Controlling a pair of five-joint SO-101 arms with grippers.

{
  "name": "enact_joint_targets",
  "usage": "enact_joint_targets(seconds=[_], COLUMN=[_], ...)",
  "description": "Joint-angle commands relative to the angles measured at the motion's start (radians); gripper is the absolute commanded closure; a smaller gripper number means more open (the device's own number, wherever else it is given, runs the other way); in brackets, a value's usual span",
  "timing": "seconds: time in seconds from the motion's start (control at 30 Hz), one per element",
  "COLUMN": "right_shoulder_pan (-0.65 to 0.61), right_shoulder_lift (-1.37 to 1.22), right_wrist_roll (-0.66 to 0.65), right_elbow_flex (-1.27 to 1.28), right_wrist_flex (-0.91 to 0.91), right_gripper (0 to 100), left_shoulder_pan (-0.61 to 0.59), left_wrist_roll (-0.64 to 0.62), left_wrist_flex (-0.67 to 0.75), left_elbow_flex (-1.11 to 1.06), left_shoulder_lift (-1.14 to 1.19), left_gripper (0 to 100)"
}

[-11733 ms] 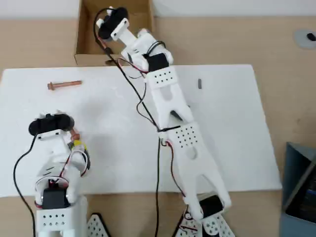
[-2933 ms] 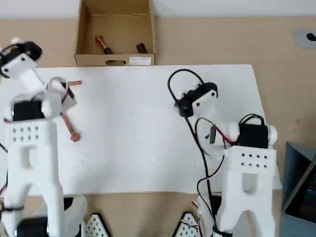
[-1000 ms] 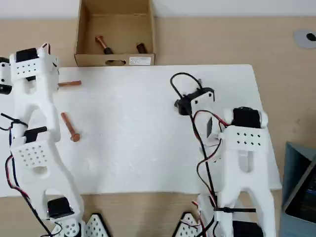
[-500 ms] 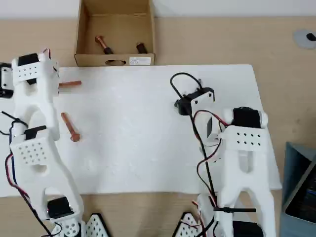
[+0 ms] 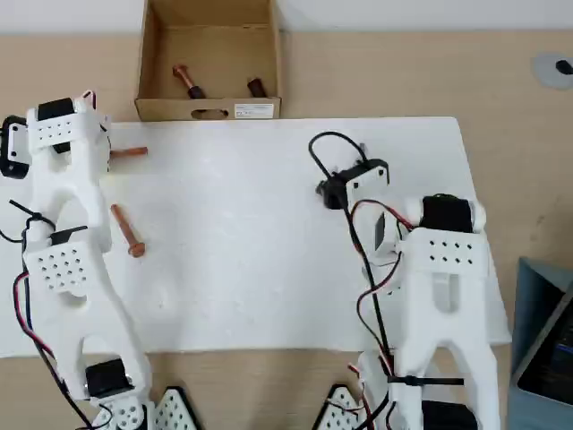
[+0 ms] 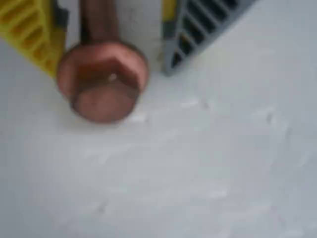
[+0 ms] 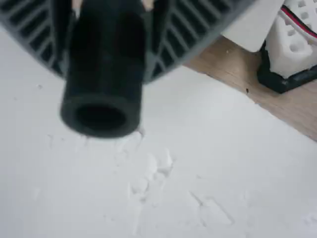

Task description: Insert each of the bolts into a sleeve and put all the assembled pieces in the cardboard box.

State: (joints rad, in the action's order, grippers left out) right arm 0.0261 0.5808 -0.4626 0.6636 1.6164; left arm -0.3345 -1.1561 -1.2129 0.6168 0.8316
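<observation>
We count an assembled piece (image 5: 185, 81) and a second one (image 5: 256, 87) already in the cardboard box (image 5: 170, 108) beyond the left tool (image 6: 111, 59), which sits unclenched astride a copper hex-head bolt (image 6: 101, 84) on the surface (image 5: 269, 251), another bolt (image 5: 125, 231) near it, while the right tool (image 7: 106, 54) clamps a black hollow sleeve (image 7: 101, 99), so two insertions look left.

High cam: straight down over the white mat (image 5: 269, 269). Wrist cams: close-up on that mat, left at a bolt (image 6: 102, 82), right at a sleeve (image 7: 104, 64).
</observation>
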Motion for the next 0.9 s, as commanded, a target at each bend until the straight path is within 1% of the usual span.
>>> enact_joint_targets(seconds=[0.0, 0.03, 0.23, 0.4, 0.5, 0.67, 0.87], right_shoulder_pan=[0.008, 0.008, 0.010, 0.010, 0.005, 0.008, 0.013], right_shoulder_lift=[0.002, 0.002, 0.004, 0.004, 0.002, -0.002, 0.005], right_wrist_roll=[0.009, 0.009, 0.009, 0.009, 0.009, 0.006, 0.009], right_elbow_flex=[-0.062, -0.062, -0.062, -0.108, -0.213, -0.361, -0.374], right_wrist_flex=[0.008, 0.008, 0.009, 0.029, 0.080, 0.166, 0.170], right_gripper=[98.8, 98.8, 98.8, 98.8, 98.8, 98.8, 98.8], left_shoulder_pan=[-0.008, -0.008, -0.009, -0.008, -0.011, 0.005, 0.032], left_wrist_roll=[0.009, 0.009, 0.009, 0.009, 0.012, 0.080, 0.227], left_wrist_flex=[0.017, 0.017, 0.011, -0.071, -0.184, -0.345, -0.503], left_elbow_flex=[0.051, 0.051, 0.044, 0.075, 0.181, 0.420, 0.700], left_shoulder_lift=[0.051, 0.053, 0.053, 0.044, 0.022, -0.021, -0.042], left_gripper=[97, 100, 100, 100, 100, 100, 100])
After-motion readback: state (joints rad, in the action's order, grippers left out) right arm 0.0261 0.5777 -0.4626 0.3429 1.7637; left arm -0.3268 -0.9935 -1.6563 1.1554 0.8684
